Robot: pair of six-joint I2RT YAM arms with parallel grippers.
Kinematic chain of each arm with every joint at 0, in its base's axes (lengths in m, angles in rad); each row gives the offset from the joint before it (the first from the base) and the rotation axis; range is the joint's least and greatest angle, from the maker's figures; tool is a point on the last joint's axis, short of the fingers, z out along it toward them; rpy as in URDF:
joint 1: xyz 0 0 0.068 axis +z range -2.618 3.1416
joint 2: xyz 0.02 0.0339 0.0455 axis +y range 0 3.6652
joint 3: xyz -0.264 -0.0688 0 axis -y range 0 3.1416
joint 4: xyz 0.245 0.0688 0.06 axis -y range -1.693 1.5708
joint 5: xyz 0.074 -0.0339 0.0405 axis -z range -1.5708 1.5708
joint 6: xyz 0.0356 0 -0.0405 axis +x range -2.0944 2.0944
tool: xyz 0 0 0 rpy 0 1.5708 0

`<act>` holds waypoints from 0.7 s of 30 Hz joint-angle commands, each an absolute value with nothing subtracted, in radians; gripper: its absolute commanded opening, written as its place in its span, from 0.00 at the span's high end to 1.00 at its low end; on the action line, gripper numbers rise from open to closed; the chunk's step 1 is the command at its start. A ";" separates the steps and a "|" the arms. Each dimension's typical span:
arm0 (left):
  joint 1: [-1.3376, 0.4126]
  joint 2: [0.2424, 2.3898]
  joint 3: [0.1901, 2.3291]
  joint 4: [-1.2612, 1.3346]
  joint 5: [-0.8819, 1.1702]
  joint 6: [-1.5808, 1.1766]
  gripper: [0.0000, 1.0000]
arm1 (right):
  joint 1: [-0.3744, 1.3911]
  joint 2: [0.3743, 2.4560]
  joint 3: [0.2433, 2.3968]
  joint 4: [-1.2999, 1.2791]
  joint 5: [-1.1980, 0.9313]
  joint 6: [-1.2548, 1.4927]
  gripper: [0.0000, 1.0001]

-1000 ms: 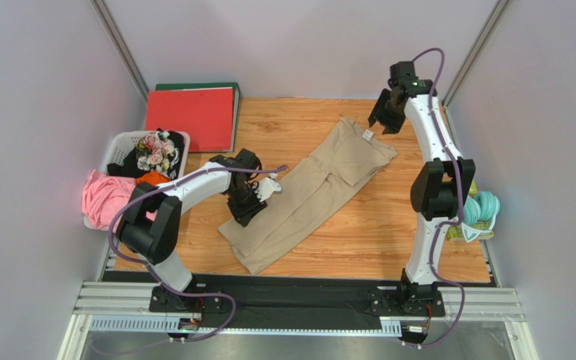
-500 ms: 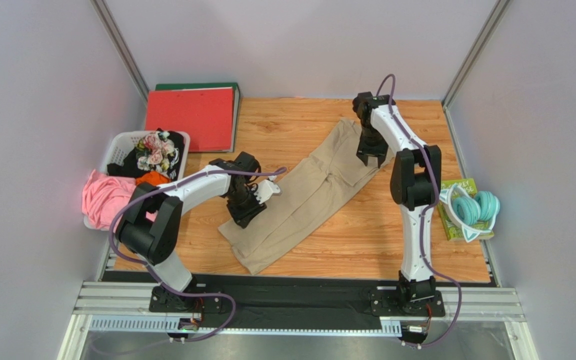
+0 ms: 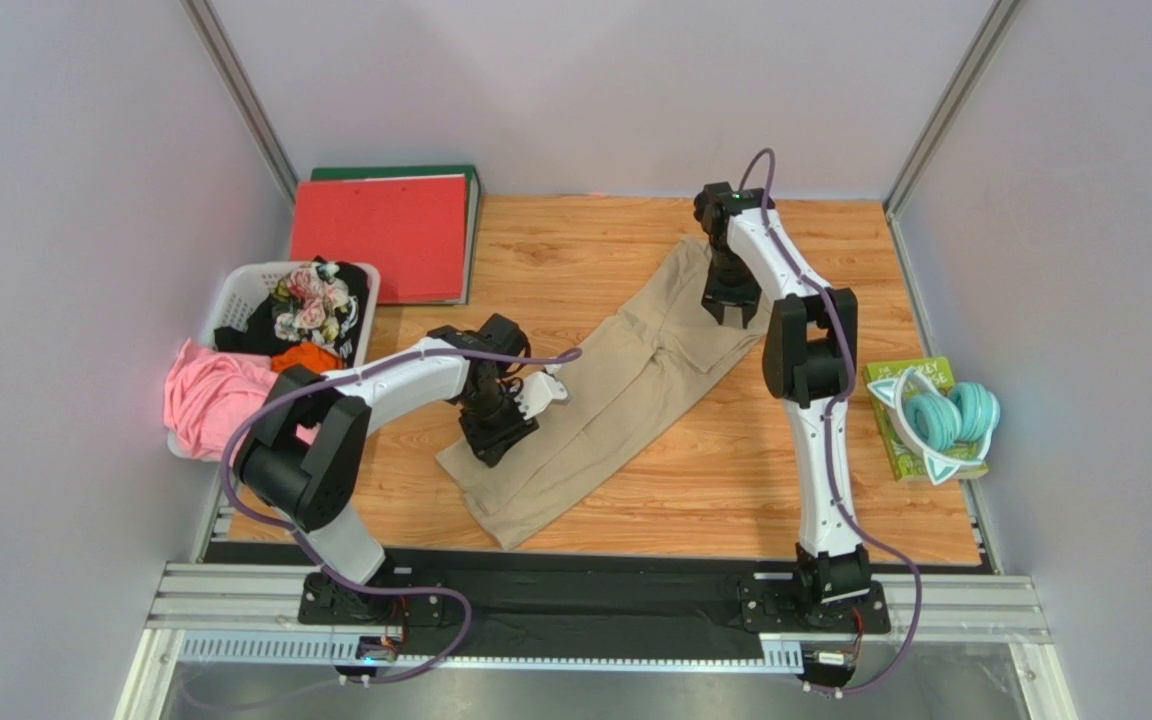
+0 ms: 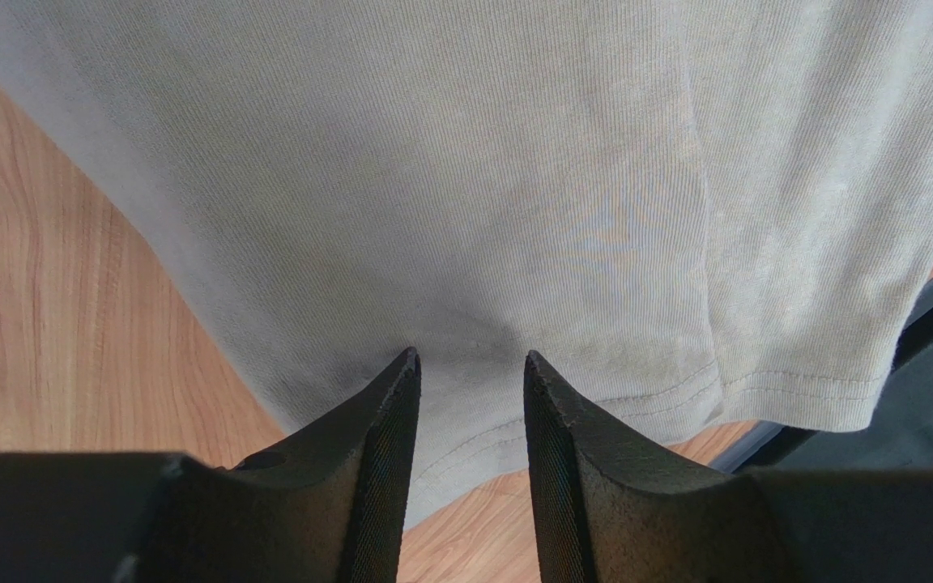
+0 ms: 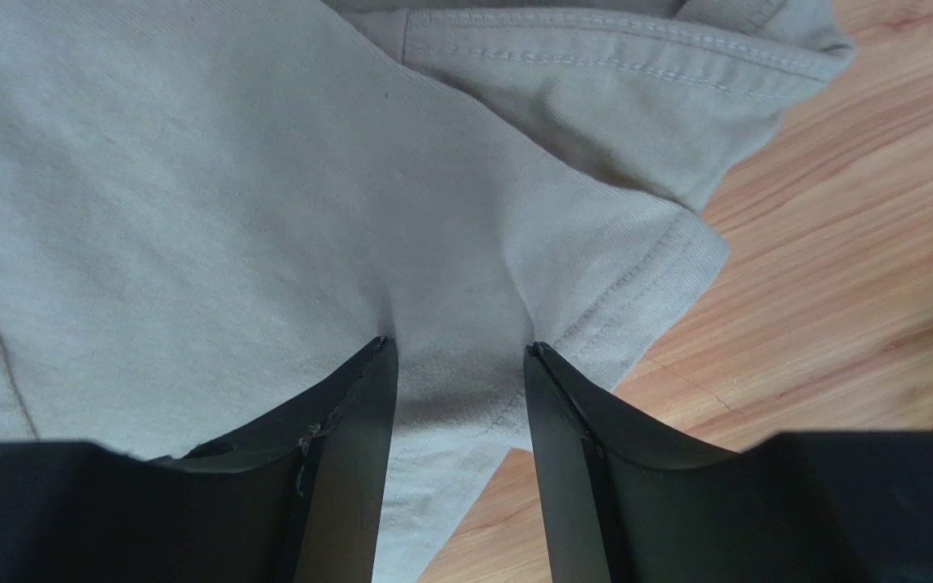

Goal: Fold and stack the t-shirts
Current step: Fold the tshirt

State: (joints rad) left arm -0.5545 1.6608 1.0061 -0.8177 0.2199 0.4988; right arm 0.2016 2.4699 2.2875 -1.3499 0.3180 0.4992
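1. The t-shirt (image 3: 620,398) was seen lying flat on the bench (image 3: 778,465), already folded into a long strip and slanted from near-left to far-right.
2. The left jaws were held about half apart, tips down on the cloth just inside the hem (image 4: 788,386) at the near end. A slight pucker was seen between them, but no clamped hold could be made out.
3. The right jaws were likewise half apart, tips pressed on the cloth beside the sleeve (image 5: 605,243) at the far end. Nothing was clamped.
4. The step was judged to be both ends being pinched for a crosswise fold.
5. Tips were best pushed down to the bench before closing, so every layer got caught.
6. Both ends were best lifted level and together, with edges matched on landing.
7. Risk was noted: if only the top layer was caught, the strip would open.
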 commanded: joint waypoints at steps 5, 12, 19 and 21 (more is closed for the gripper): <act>-0.561 1.678 1.006 -0.815 0.255 0.488 0.56 | 0.183 2.534 2.341 -1.368 0.261 0.488 0.52; -0.590 1.710 1.029 -0.819 0.288 0.488 0.56 | 0.164 2.577 2.391 -1.358 0.200 0.486 0.51; -0.655 1.767 1.065 -0.836 0.345 0.486 0.56 | 0.147 2.618 2.414 -1.296 0.111 0.460 0.50; -0.676 1.785 1.074 -0.838 0.354 0.486 0.56 | 0.138 2.640 2.453 -1.289 0.055 0.454 0.50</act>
State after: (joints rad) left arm -0.6365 1.7351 1.0565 -0.8532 0.2729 0.4957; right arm 0.1486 2.5622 2.3993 -1.3731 0.1539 0.4725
